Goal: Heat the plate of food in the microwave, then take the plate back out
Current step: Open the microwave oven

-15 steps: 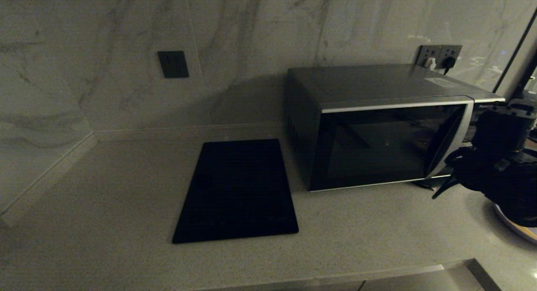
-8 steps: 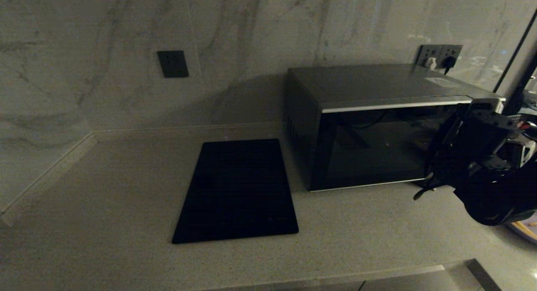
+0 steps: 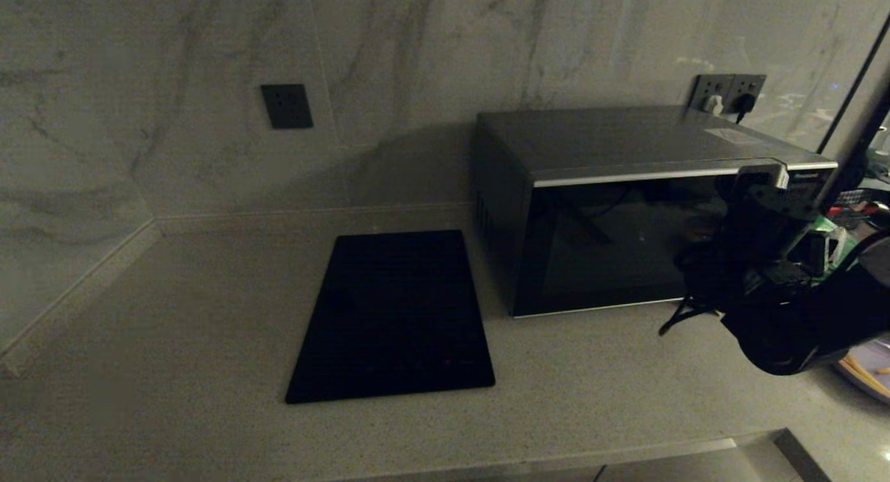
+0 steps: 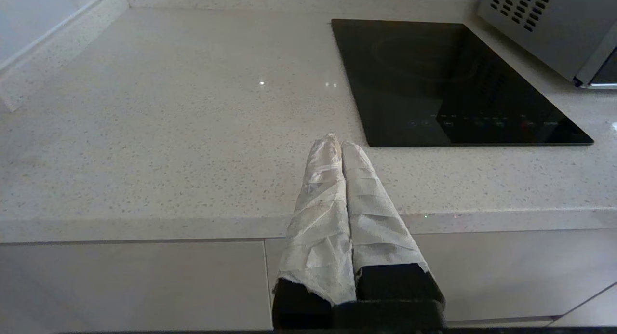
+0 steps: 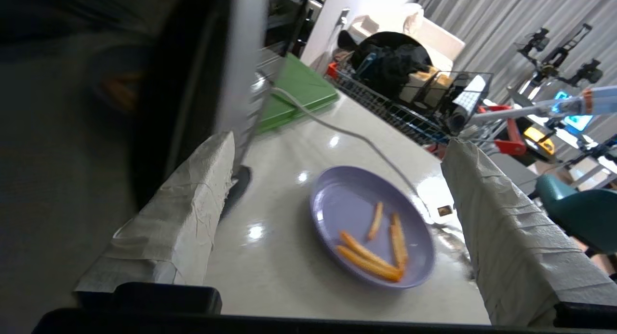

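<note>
The black-and-silver microwave (image 3: 626, 218) stands on the counter at the right, and its dark glass door looks shut. My right arm (image 3: 779, 308) hangs in front of its right end, covering the button panel. In the right wrist view my right gripper (image 5: 340, 141) is open and empty, with one padded finger (image 5: 193, 213) beside the door's silver edge (image 5: 241, 59). The lavender plate of food (image 5: 371, 233) lies on the counter beyond the fingers, bearing a few orange sticks; its rim (image 3: 869, 371) shows at the head view's right edge. My left gripper (image 4: 340, 143) is shut and empty, off the counter's front edge.
A flat black cooktop (image 3: 396, 315) lies left of the microwave. A green board (image 5: 299, 90), a grey cable (image 5: 347, 131) and a wire rack (image 5: 419, 107) sit beyond the plate. Wall sockets (image 3: 726, 92) are behind the microwave.
My right arm has swung left and upward across the microwave's right front, away from the plate, uncovering more of the plate's rim. The left arm has not moved.
</note>
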Motion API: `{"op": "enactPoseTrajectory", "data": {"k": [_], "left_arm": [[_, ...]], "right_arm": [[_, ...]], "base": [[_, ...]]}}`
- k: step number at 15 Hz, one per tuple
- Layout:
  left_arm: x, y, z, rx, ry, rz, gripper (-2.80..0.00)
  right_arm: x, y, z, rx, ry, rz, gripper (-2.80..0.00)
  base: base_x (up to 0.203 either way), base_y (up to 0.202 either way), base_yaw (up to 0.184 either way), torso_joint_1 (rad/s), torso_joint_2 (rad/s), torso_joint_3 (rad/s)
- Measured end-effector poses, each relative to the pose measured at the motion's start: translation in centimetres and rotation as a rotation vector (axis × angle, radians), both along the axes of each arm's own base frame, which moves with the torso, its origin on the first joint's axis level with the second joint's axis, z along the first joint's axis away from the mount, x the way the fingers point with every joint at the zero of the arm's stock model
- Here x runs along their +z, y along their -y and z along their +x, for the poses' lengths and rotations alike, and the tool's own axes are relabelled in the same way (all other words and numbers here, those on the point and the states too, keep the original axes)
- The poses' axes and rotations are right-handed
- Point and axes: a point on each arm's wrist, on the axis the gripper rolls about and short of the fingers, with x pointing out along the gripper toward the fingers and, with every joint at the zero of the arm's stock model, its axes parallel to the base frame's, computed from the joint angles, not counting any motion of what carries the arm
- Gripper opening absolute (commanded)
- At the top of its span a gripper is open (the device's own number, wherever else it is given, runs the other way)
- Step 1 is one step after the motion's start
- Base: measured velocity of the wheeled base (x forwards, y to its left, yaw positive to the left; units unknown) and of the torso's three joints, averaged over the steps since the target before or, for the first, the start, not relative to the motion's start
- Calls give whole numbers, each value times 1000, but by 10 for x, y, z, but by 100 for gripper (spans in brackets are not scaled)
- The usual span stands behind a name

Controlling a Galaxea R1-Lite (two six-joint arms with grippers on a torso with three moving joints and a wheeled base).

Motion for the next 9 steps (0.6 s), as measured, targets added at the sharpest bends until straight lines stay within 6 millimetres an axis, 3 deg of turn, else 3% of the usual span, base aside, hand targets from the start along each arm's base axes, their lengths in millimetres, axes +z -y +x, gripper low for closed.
{"op": "enactPoseTrajectory", "data": {"k": [9], "left_arm": [[0,0,0,0,0,0,-280]], "right_arm": [[-35,-7,30,-29,99,42,0]], "base": [[0,0,0,0,0,0]]}}
